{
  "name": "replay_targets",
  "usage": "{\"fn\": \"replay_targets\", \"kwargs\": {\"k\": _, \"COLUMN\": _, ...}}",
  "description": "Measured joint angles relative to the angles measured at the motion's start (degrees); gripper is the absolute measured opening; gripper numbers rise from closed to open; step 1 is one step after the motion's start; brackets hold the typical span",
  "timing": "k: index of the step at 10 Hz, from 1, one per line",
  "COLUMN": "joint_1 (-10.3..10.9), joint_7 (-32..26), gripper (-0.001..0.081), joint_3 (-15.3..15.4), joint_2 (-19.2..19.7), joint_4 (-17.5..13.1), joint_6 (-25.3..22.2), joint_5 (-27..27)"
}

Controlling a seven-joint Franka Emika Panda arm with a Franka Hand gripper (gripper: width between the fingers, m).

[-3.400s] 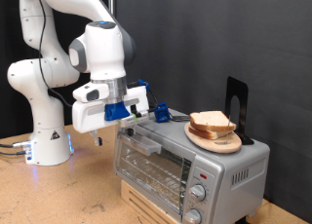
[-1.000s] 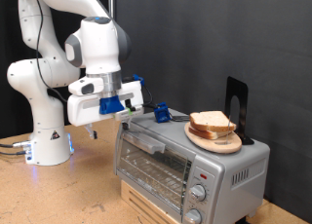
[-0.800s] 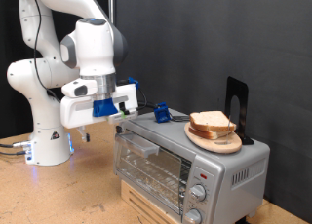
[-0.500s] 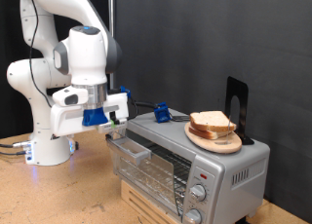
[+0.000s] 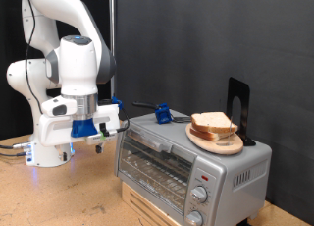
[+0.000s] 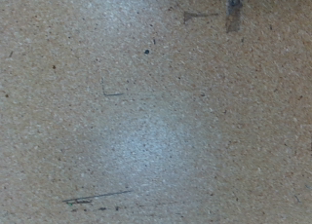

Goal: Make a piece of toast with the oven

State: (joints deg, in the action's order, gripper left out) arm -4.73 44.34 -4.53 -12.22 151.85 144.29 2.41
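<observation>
The silver oven [image 5: 191, 167] stands at the exterior view's right, and its glass door looks shut. On its top, a round wooden plate [image 5: 218, 143] carries stacked slices of pale bread, the piece of toast [image 5: 212, 123] among them. My gripper [image 5: 102, 138] hangs just off the oven's left end, beside the door handle [image 5: 145, 141], with nothing seen between its fingers. The wrist view shows only speckled tabletop [image 6: 146, 117]; neither the fingers nor the oven appear in it.
A small blue object [image 5: 162, 114] and a black stand [image 5: 237, 100] sit on the oven's top. The oven rests on a wooden box [image 5: 147, 201]. The robot base [image 5: 44, 138] is at the left, on the wooden table [image 5: 59, 197].
My arm has swung down and toward the exterior view's left, away from the oven top. The door looked tilted outward half a second ago and now looks upright.
</observation>
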Motion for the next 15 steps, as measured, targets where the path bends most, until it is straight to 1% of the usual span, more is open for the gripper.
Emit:
{"fn": "replay_targets", "kwargs": {"k": 1, "joint_1": 0.46, "joint_7": -2.34, "gripper": 0.0809, "joint_3": -0.08, "joint_2": -0.04, "joint_4": -0.31, "joint_6": 0.13, "joint_5": -3.21}}
{"fn": "replay_targets", "kwargs": {"k": 3, "joint_1": 3.05, "joint_7": -6.99, "gripper": 0.0809, "joint_3": 0.02, "joint_2": -1.02, "joint_4": -1.91, "joint_6": -0.39, "joint_5": -11.04}}
{"fn": "replay_targets", "kwargs": {"k": 4, "joint_1": 4.42, "joint_7": -7.21, "gripper": 0.0809, "joint_3": 0.45, "joint_2": -1.85, "joint_4": -2.73, "joint_6": -1.02, "joint_5": -12.89}}
{"fn": "replay_targets", "kwargs": {"k": 6, "joint_1": 6.23, "joint_7": -6.39, "gripper": 0.0809, "joint_3": 2.04, "joint_2": -3.19, "joint_4": -4.26, "joint_6": -2.55, "joint_5": -14.40}}
{"fn": "replay_targets", "kwargs": {"k": 8, "joint_1": 7.16, "joint_7": -3.27, "gripper": 0.0809, "joint_3": 4.48, "joint_2": -3.71, "joint_4": -5.71, "joint_6": -3.96, "joint_5": -14.20}}
{"fn": "replay_targets", "kwargs": {"k": 10, "joint_1": 7.24, "joint_7": -0.82, "gripper": 0.0809, "joint_3": 6.43, "joint_2": -3.70, "joint_4": -5.98, "joint_6": -4.87, "joint_5": -13.46}}
{"fn": "replay_targets", "kwargs": {"k": 13, "joint_1": 6.86, "joint_7": 1.81, "gripper": 0.0809, "joint_3": 7.13, "joint_2": -3.19, "joint_4": -5.21, "joint_6": -5.33, "joint_5": -10.02}}
{"fn": "replay_targets", "kwargs": {"k": 15, "joint_1": 5.64, "joint_7": 4.38, "gripper": 0.0809, "joint_3": 7.14, "joint_2": -2.64, "joint_4": -4.39, "joint_6": -5.08, "joint_5": -6.07}}
